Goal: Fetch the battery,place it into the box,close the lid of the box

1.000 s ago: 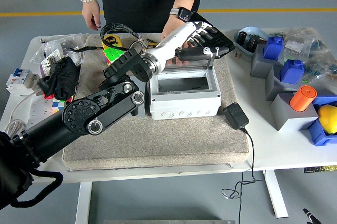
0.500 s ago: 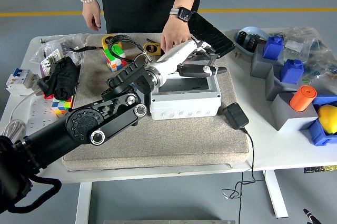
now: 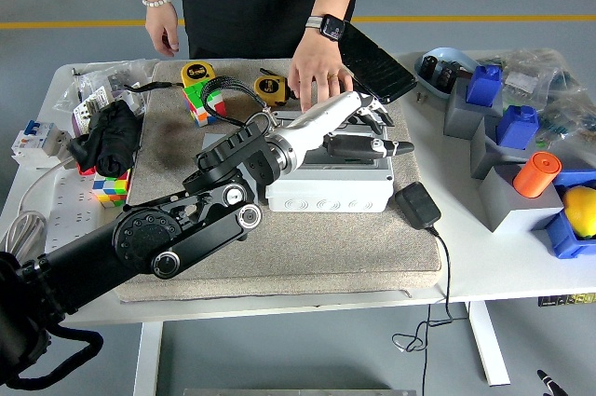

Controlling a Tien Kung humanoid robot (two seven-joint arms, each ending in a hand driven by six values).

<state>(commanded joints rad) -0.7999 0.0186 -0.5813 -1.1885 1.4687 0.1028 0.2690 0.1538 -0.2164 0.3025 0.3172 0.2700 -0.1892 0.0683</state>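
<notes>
The white table (image 3: 484, 270) is crowded, and a tan felt mat (image 3: 317, 247) covers its middle. A person in black stands at the far side, one hand (image 3: 318, 73) pressed down just behind the grey junction box (image 3: 326, 182), the other hanging free at the table's edge. The robot's left arm (image 3: 168, 233) sweeps in across the mat, and its left hand (image 3: 358, 130) lies stretched over the top of the box, fingers long and fairly flat, gripping nothing that I can see, more pushing than holding. The right arm is nowhere in view. The box's lid is down or nearly down under the left hand; the dark thing behind it is a separate object. The battery I cannot make out; the lid and the hand cover the box's opening, so whether it sits inside is hidden. The box looks like hard, rigid plastic, light enough to skid on the felt, which may be why the person steadies it. The lid looks stiff and smooth; I would press it near its free edge rather than pinch it.
</notes>
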